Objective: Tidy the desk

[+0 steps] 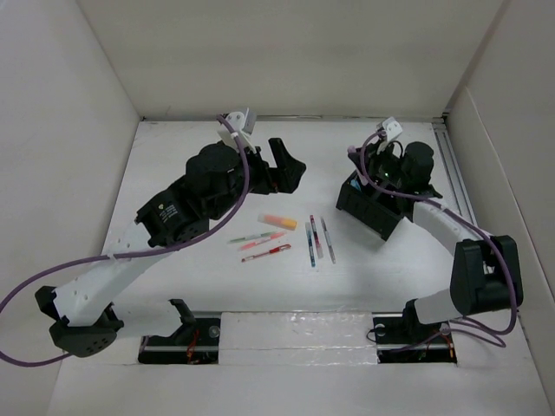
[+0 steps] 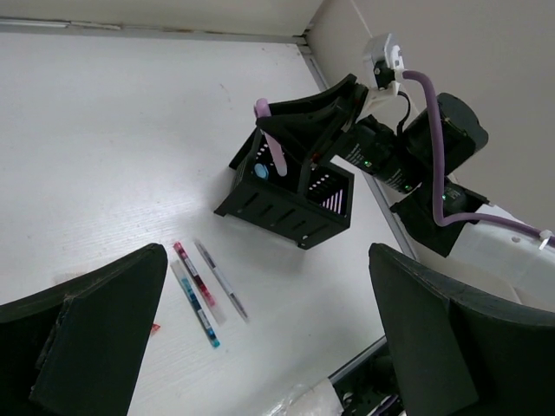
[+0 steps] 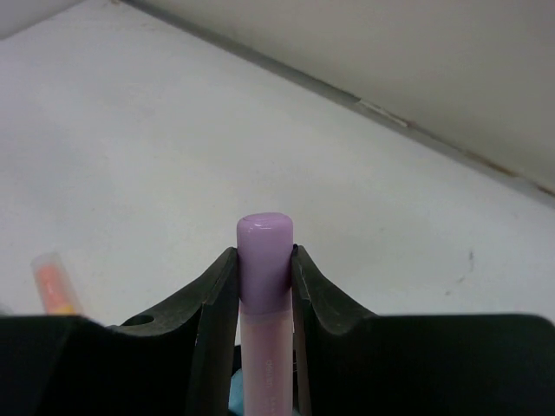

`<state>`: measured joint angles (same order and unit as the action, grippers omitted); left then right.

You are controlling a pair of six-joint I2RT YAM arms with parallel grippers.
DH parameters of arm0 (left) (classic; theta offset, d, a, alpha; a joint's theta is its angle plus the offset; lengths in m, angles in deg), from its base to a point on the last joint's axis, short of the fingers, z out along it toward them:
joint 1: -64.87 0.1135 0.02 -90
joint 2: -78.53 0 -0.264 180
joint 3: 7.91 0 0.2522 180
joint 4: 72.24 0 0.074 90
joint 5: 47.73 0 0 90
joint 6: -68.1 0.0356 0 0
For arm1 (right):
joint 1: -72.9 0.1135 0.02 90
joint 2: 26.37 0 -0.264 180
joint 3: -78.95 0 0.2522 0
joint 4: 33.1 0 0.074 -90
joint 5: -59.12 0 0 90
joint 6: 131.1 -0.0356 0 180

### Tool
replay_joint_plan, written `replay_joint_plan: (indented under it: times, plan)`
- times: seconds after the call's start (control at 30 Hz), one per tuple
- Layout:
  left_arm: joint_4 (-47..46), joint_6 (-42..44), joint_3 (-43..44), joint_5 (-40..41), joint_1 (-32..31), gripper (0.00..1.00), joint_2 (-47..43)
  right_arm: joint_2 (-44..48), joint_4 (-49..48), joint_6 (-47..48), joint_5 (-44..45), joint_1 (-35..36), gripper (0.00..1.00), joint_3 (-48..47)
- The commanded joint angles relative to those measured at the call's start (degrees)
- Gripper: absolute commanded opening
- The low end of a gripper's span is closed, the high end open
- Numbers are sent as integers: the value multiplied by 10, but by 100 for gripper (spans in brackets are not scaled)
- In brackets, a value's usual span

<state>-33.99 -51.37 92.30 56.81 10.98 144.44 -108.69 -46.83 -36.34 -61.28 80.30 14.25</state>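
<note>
The left claw (image 1: pixel 286 166) hangs spread wide above the large matte white tabletop (image 1: pixel 260 290), which lies beneath both arms (slim coloured pens (image 1: pixel 264 247) lie loose at its middle). The right claw (image 3: pixel 264 269) pinches a lilac-capped pink plastic marker (image 3: pixel 264 238) over the black compartmented plastic box (image 2: pixel 286 212). If it is let go tilted, it may snag a divider and tumble out.

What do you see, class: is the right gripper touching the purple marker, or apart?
Touching. The right wrist view shows the right gripper with both fingers pressed flush against the purple marker, no gap either side.

Purple-capped pen (image 3: pixel 264 247) in right tool (image 3: pixel 264 270)
</note>
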Motion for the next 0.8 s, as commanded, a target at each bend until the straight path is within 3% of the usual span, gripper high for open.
replay_joint_plan:
  times: [0.0,0.2,0.27,0.3,0.43,0.53,0.57,0.63,0.67,0.7,0.77]
  plan:
    - [-24,-8,-19,-7,1,99,-4,23,-109,-47,-34,-3,3,27]
    - [-31,-29,-58,-16,1,98,-24,44,-135,-47,11,-20,3,87]
    - [-33,-30,-60,-18,1,99,-26,58,-135,-47,27,-20,9,102]
    - [-32,-30,-59,-18,1,99,-26,65,-130,-47,33,-20,14,106]
    - [-31,-30,-58,-13,1,98,-26,81,-113,-41,43,-27,58,112]
    - [-35,-27,-56,-9,1,98,-26,100,-83,-23,42,-32,74,100]
    - [-30,-25,-49,-6,1,98,-25,113,-65,-12,40,-32,75,82]
    - [-23,-19,-38,7,1,99,-23,124,2,31,44,-24,72,55]
    - [-16,-14,-32,14,1,99,-22,127,33,52,48,-8,65,39]
    - [-13,-5,-21,36,1,97,-26,131,126,120,60,19,41,-10]
    - [-8,1,-13,56,1,97,-30,129,159,145,65,58,15,-25]
